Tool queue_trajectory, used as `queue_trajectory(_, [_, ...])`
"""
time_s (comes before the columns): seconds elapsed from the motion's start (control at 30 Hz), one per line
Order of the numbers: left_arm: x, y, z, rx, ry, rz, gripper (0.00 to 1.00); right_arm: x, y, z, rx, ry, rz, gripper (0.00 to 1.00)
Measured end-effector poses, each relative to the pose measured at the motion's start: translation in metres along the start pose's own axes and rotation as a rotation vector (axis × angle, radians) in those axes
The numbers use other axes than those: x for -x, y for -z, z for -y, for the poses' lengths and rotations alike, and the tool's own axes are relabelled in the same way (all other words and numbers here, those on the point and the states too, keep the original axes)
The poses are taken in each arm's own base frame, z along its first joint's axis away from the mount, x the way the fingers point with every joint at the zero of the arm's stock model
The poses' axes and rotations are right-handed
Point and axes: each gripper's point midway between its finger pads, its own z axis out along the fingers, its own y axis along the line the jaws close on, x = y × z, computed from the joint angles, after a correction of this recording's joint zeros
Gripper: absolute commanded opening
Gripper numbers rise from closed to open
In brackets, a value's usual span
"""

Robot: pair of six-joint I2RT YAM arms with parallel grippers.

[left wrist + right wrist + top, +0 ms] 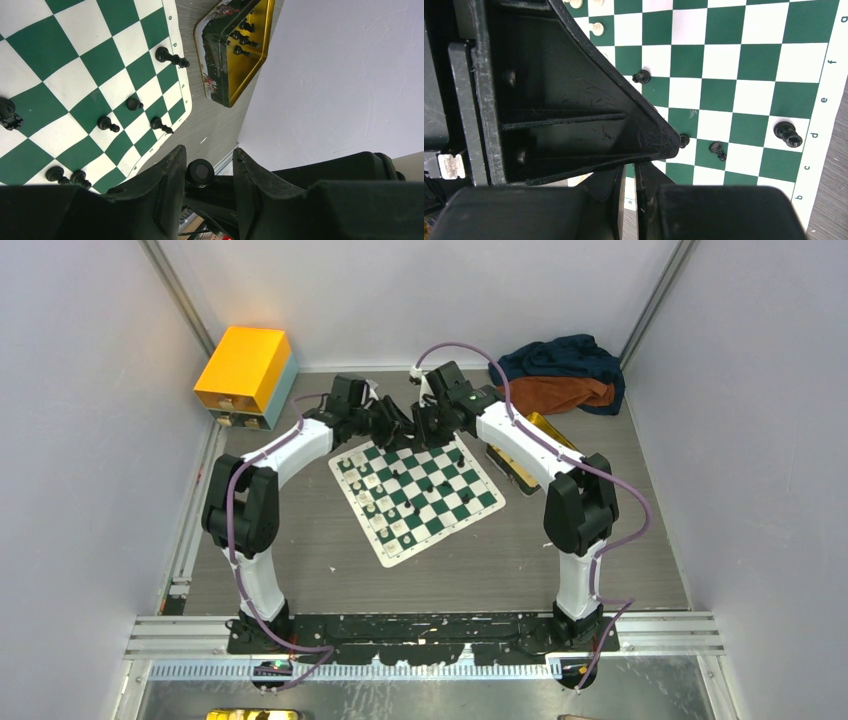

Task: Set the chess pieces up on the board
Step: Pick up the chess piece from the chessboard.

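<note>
The board [452, 502] lies tilted on the table, with cream-white pieces [362, 483] along its left side and black pieces [455, 458] on its right. Both grippers meet above its far edge. My left gripper [209, 152] is open, and a black piece [200, 172], seen base-on, sits between its fingers close to the left one. My right gripper [630, 170] is nearly shut, its tips hidden behind the left gripper's finger [574, 100]; it appears to hold that black piece. Black pieces [170, 56] stand on the board [60, 40], also in the right wrist view [787, 134].
A gold tin [520, 465] holding several black pieces [242, 37] sits right of the board under the right arm. An orange box [245, 370] stands at the far left. Crumpled cloth [560, 375] lies at the far right. Walls close in on three sides.
</note>
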Motion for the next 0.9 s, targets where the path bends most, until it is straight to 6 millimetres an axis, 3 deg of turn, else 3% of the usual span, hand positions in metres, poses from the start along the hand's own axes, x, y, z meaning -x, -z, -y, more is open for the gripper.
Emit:
queue_trajectory(0.43, [-0.0001,0.0,-0.0025,0.004,-0.021,-0.001,0.14,0.0018,0.0006,-0.0002,0.0,0.001,0.004,0.05])
queue_trajectory(0.73, [-0.0019,-0.0005,-0.0062,0.006,-0.017,-0.003,0.06,-0.0003,0.0006,0.0002,-0.003,-0.001,-0.003,0.06])
queue_trajectory(0.9, [-0.0037,0.0003,-0.0093,0.01,-0.015,-0.002,0.0,-0.0022,-0.0003,0.0014,-0.006,-0.002,-0.008,0.2])
